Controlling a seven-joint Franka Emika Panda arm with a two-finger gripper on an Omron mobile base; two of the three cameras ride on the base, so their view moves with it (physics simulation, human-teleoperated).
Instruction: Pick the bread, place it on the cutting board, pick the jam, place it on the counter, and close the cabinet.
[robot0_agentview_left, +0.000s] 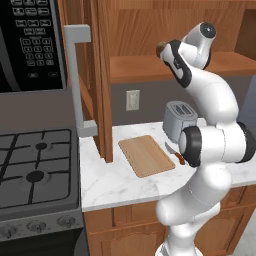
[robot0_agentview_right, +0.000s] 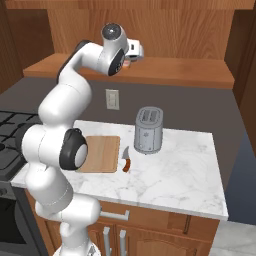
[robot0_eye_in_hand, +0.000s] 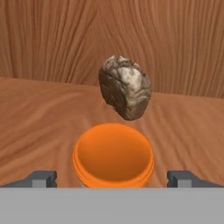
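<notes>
Bread (robot0_eye_in_hand: 125, 86): dark-brown mottled chunk with pale patches, on the wooden shelf of the cabinet (robot0_agentview_left: 165, 67), just behind the jam (robot0_eye_in_hand: 113, 155), a squat orange jar seen from above. Cabinet: brown wood, door swung open. Cutting board (robot0_agentview_left: 146, 155): light-tan rectangle, lying bare and flat on the white marble bench (robot0_agentview_right: 180, 175).

One bread (robot0_eye_in_hand: 125, 86), one jam (robot0_eye_in_hand: 113, 155), one cutting board (robot0_agentview_left: 146, 155), one toaster (robot0_agentview_right: 148, 130), one knife (robot0_agentview_right: 125, 161).
</notes>
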